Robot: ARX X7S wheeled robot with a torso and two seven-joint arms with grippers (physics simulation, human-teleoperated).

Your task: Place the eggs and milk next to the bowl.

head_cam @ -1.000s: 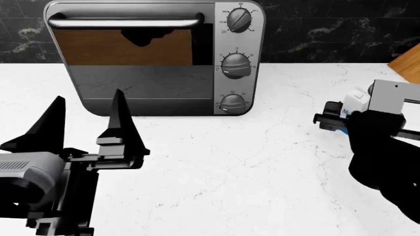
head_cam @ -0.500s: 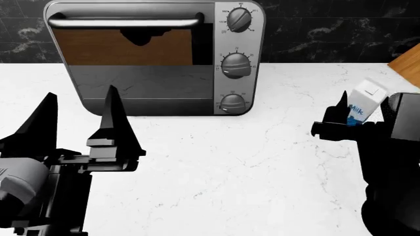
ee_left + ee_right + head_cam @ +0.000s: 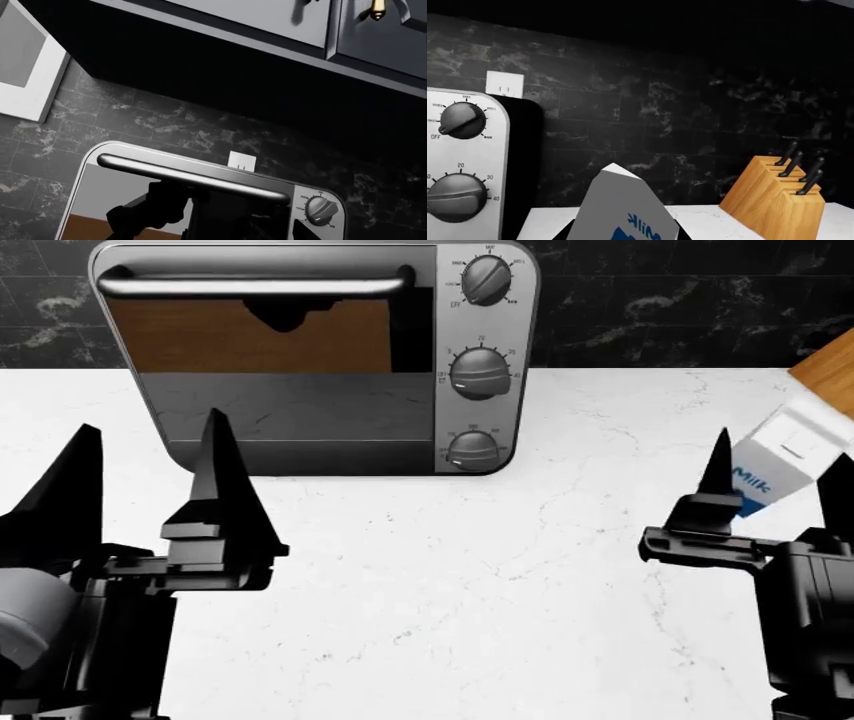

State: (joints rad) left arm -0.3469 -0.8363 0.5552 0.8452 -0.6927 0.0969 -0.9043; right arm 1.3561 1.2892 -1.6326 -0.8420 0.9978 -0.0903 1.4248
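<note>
From the head we count one oven [image 3: 314, 355] on the bench [image 3: 467, 590], one milk [image 3: 787, 460] tilted in our right end effector [image 3: 774, 495], left end effector [image 3: 147, 495] wide; left wrist shows only oven; right wrist adds one knife block [image 3: 777, 200]

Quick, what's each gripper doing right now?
Left gripper: open, fingers spread, holding nothing.
Right gripper: shut on the milk, carton tilted.
</note>
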